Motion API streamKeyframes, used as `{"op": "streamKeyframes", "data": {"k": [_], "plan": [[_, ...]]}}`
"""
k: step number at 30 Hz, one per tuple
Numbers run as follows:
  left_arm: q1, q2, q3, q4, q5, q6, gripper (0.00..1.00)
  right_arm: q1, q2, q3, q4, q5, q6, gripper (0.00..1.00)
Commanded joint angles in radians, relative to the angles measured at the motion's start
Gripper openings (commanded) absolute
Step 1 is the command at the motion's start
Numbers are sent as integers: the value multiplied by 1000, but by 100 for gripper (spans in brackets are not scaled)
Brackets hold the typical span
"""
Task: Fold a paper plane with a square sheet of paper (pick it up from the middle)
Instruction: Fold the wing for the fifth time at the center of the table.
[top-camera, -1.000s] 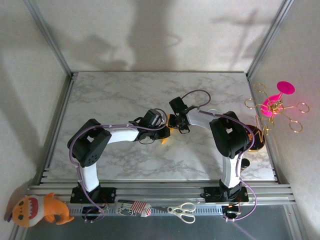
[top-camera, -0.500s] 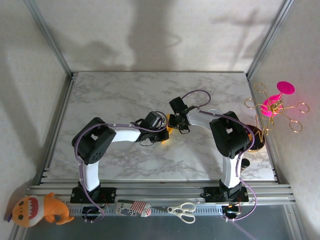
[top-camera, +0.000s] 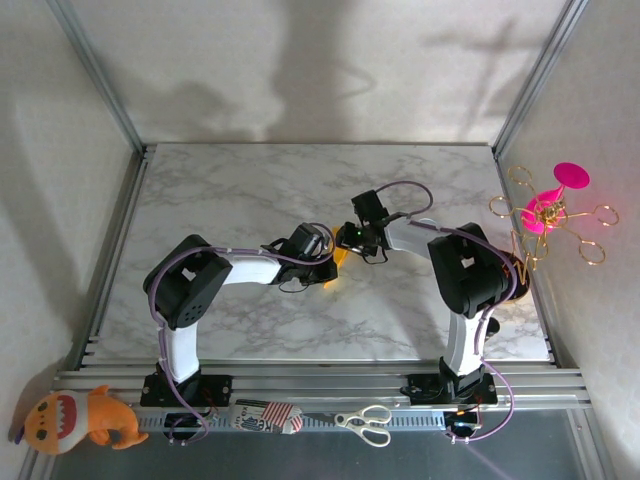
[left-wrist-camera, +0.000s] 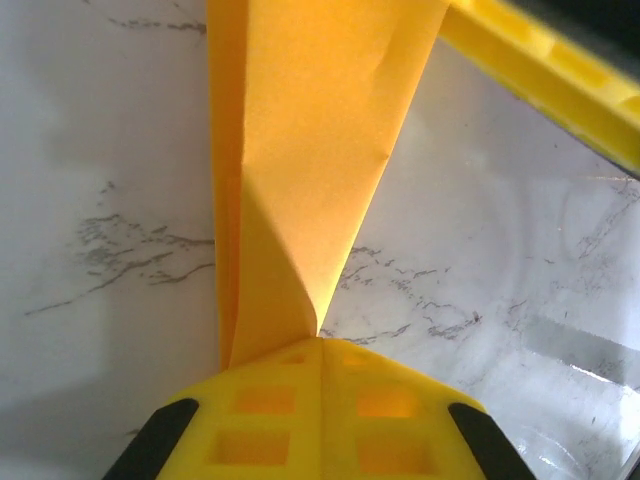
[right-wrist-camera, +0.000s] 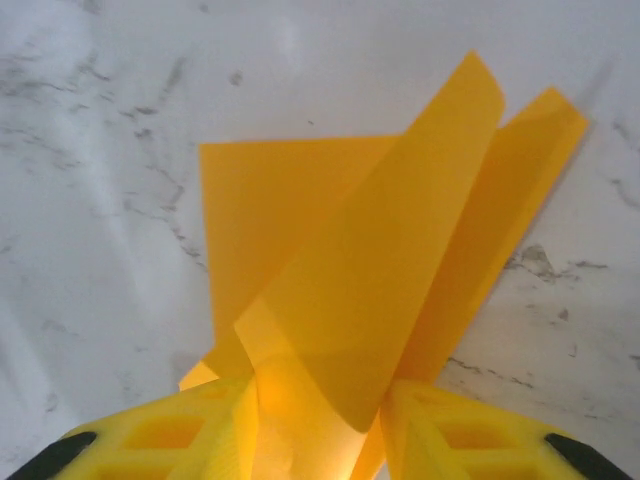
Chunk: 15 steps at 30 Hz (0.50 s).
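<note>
Folded paper (left-wrist-camera: 300, 150): long axis straight out from L jaws.

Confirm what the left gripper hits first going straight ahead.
Left gripper clamps the paper, which runs straight ahead. Past that, probably a yellow finger of the right gripper, slightly off-line; depth unclear.

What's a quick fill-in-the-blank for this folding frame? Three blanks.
1. The left gripper is ____ on the sheet of paper.
2. The table has a ____ pattern.
3. On the front rail, the scissors lie between the striped pouch and the ____ arm's base.
Missing words: shut; marble; right.
</note>
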Motion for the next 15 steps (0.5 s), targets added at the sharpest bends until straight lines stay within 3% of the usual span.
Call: {"op": "streamKeyframes", "data": {"k": [1, 6, 15], "plan": [[5, 21, -29, -59, -27, 22, 2, -4, -120, -68, 87, -19, 1, 38], [5, 18, -28, -55, -22, 24, 1, -3, -193, -161, 165, -76, -22, 29], [5, 18, -28, -57, -23, 25, 1, 1, -89, -136, 204, -190, -33, 13]]}}
